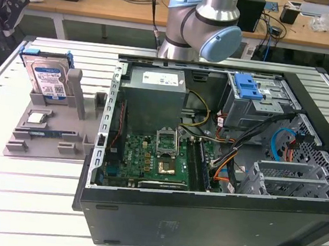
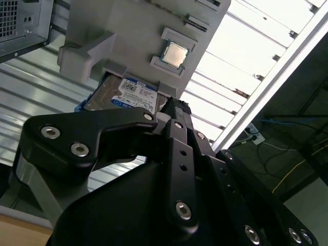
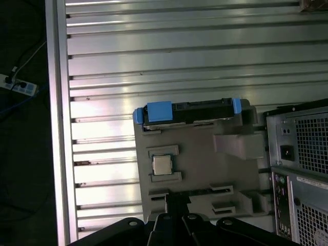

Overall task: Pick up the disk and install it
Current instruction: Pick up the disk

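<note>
Gripper [image 2: 175,115]: spread or pressed together, cannot tell. Hanging over grey holder [image 2: 138,25]. Disk [image 2: 128,93] upright in holder's slot, near end masked by gripper's black links in second wrist view; edge-on in first wrist view, label out of sight; lower part sunk in slot in exterior view. Processor chip [image 3: 162,164] flat in holder recess close by. Open computer case [image 1: 201,222] just beside holder, toward exterior view's right. Arm [image 1: 202,29] cut off at picture's top edge.
</note>
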